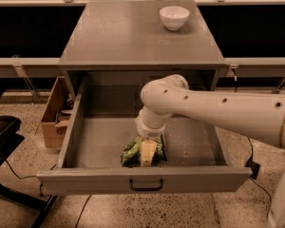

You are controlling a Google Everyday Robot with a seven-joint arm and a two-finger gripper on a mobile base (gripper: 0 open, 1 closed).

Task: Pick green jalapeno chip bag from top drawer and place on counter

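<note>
— Seeing the bag [131,152]?
— Yes; it lies in the drawer [72,127] by the front edge, middle; my gripper [148,156] rests on it; clamped or not, I cannot tell.

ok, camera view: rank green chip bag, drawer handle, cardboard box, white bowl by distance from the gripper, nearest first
The gripper is low in the top drawer, near its front.
1. green chip bag, right at it.
2. drawer handle, just in front.
3. cardboard box, on the floor, image left.
4. white bowl, far back on the counter.
</note>
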